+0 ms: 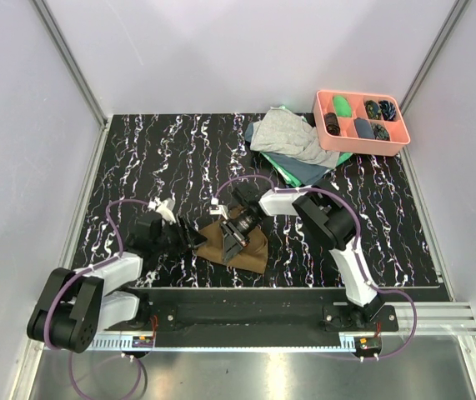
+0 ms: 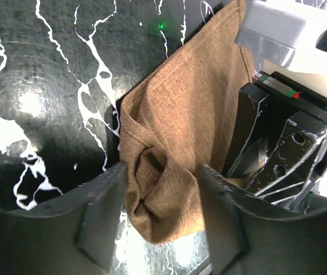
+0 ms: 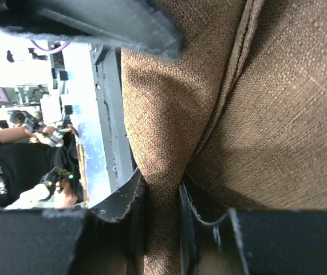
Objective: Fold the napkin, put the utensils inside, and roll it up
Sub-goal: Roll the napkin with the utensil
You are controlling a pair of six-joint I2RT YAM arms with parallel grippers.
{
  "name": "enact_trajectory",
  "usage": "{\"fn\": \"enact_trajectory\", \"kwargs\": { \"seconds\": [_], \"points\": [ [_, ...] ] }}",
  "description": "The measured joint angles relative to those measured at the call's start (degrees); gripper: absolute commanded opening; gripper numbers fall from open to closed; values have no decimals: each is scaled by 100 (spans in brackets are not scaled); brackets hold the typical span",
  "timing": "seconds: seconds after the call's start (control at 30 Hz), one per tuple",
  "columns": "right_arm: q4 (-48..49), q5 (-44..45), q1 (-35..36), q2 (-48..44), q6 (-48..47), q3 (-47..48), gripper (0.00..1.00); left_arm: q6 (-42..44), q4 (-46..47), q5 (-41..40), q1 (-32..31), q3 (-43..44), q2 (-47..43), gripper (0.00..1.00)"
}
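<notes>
Black, white-veined table [image 1: 137,167] under everything, walled in by pale panels

Heaped toward the far right of it: grey cloth [image 1: 292,137], crumpled, on top of a green cloth [image 1: 281,172] peeking out at the edges

Just right of that heap, touching or nearly so: pink tray [image 1: 371,143], divided into compartments, with small dark pieces and one green piece in them, too small to name

Near the front edge, about midway between the two arms: the napkin [image 1: 254,250], brown, folded over and bunched, lying on the table with its wider part to the right and a rolled-up lump at its left end

Seen from the left wrist as a coarse weave [image 2: 180,114] narrowing down into that twisted lump

Seen from the right wrist as one long raised crease [image 3: 266,114] running into the fingers

Bent down onto the middle of the napkin: right gripper [image 1: 233,242], clamped tight on the crease, fingers [image 3: 134,195] nearly together with only a ridge of cloth between them

Reaching in from the left at table height: left gripper [image 2: 162,169], jaws apart and straddling the rolled lump, cloth filling the gap and meeting both fingers [image 2: 106,212]; impossible to tell whether actually squeezed or merely touched
</notes>
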Motion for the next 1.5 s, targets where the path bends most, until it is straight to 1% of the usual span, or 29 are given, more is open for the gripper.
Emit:
{"fn": "enact_trajectory", "kwargs": {
  "seconds": [0.07, 0.1, 0.17, 0.2, 0.23, 0.27, 0.33, 0.37, 0.47, 0.5, 0.57, 0.67, 0.73, 0.8, 0.87, 1.0, 1.13, 1.23, 1.27, 1.37, 1.47, 1.5],
  "points": [
    [-70, -59, -2, 52, -7, 46, 18, -55, 133, 24, -9, -17, 125, 38],
    [-98, -85, -4, 72, -9, 63, 18, -70, 173, 33, -20, -22, 175, 29],
    [-149, -90, -13, 81, -17, 74, 20, -96, 214, 39, -55, -22, 223, 20],
    [-170, -90, -17, 81, -22, 74, 21, -105, 221, 42, -72, -22, 243, 11],
    [-186, -85, -26, 81, -22, 76, 24, -116, 223, 39, -87, -22, 256, 5],
    [-199, -76, -33, 81, -20, 76, 32, -127, 223, 44, -98, -22, 262, 0],
    [-225, -37, -48, 76, 0, 90, 41, -146, 234, 48, -114, -24, 271, 0],
    [-247, 39, -52, 55, 24, 90, 50, -151, 236, 48, -118, -24, 271, 0],
    [-372, 367, -61, -177, 149, 90, 57, -157, 221, 48, -118, -24, 269, 0],
    [-389, 592, -66, -326, 162, 90, 61, -157, 210, 46, -118, -22, 267, 0],
    [-391, 1088, -74, -713, 201, 83, 63, -157, 155, 39, -118, -11, 262, 0],
    [-293, 2076, 20, -1458, 199, 15, 67, -142, -42, 31, -122, 50, 225, 0],
    [-94, 2955, 267, -1943, 160, -136, 70, -131, -232, 20, -122, 129, 203, 0],
    [249, 3836, 715, -2315, 81, -391, 71, -101, -417, 11, -122, 205, 195, 0],
    [575, 4656, 1263, -2492, -4, -686, 72, -68, -562, 0, -127, 269, 195, 0],
    [1043, 5904, 2109, -2507, -203, -1268, 73, -11, -750, -7, -127, 348, 195, 0],
    [1331, 6688, 2389, -2503, -448, -1539, 70, 13, -890, -7, -129, 407, 195, 0],
    [1517, 7025, 2500, -2479, -625, -1578, 61, 15, -931, -7, -127, 420, 195, 0],
    [1563, 7090, 2529, -2459, -671, -1580, 55, 17, -951, -7, -129, 433, 195, 0],
    [1698, 7163, 2588, -2330, -763, -1580, 49, 39, -977, -7, -129, 450, 203, 0],
    [1797, 7178, 2612, -2149, -785, -1580, 41, 57, -1040, -4, -129, 483, 203, 0],
    [1814, 7169, 2612, -2116, -778, -1580, 36, 61, -1045, -4, -129, 485, 203, 0]
  ]
}}
